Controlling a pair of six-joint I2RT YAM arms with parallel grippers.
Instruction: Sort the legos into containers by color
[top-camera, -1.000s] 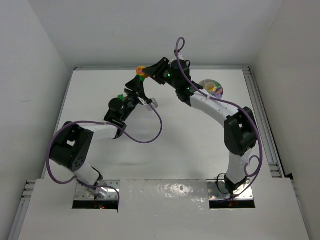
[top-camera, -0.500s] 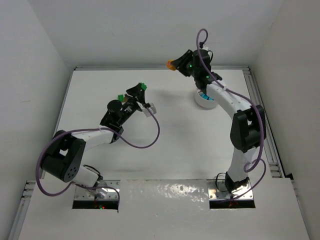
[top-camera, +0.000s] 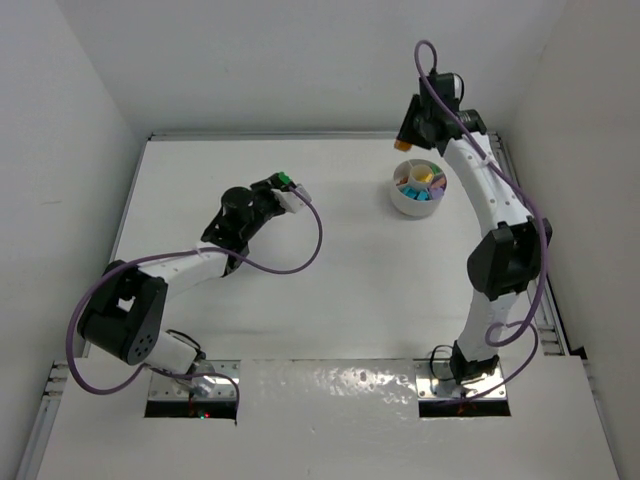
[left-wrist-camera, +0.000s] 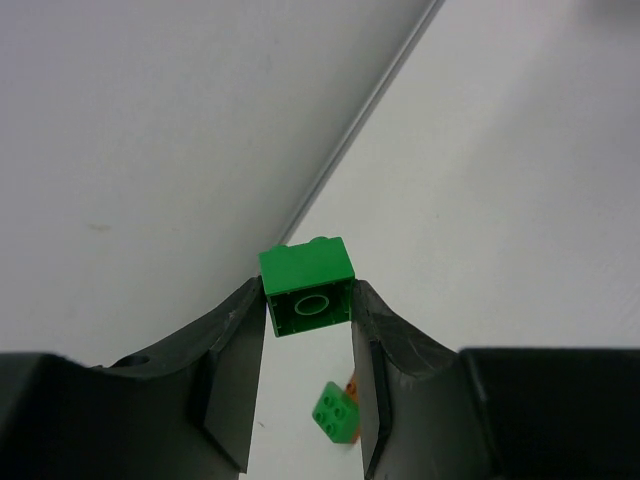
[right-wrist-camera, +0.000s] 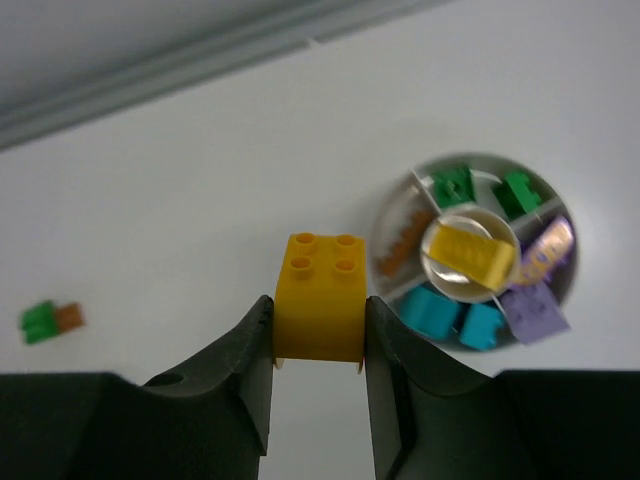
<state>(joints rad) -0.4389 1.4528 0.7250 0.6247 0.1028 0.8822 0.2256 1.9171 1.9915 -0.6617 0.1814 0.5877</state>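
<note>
1. A yellow plastic lego brick (right-wrist-camera: 320, 290) is pinched at its sides between the partly closed jaws of the right gripper (right-wrist-camera: 318, 312); the round white divided plastic dish (top-camera: 412, 208) is seen beyond and right of them
2. Green, orange, teal, purple and yellow bricks are already sorted in the dish
3. A green plastic brick (left-wrist-camera: 306, 283) is clamped between the narrowed jaws of the left gripper (left-wrist-camera: 307, 300)
4. Below these jaws, a small green brick (left-wrist-camera: 338, 412) and an orange-brown brick (right-wrist-camera: 68, 317) lie on the table, so four bricks are judged left
</note>
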